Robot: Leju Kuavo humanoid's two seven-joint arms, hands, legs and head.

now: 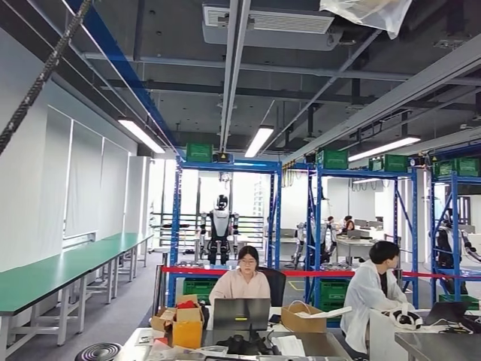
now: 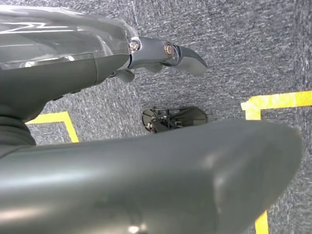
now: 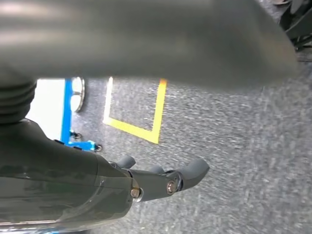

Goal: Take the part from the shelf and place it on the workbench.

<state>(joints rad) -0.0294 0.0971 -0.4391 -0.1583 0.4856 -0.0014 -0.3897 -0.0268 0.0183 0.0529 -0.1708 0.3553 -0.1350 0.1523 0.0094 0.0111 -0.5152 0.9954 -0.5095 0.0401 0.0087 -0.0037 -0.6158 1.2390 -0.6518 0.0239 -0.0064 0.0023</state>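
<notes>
Both arms were hung floorward, pre-approach: left hand and right hand fingers apart, nothing held; blue shelf seen at 12 o'clock.

Blue shelf frames; green benches (yellow floor tape).

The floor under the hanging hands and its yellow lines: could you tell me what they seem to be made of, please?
Floor: apparently grey carpet, matte, with a speckled woven-looking grain. Yellow lines: probably adhesive tape, flat and slightly glossy, with straight edges and square corners.
</notes>
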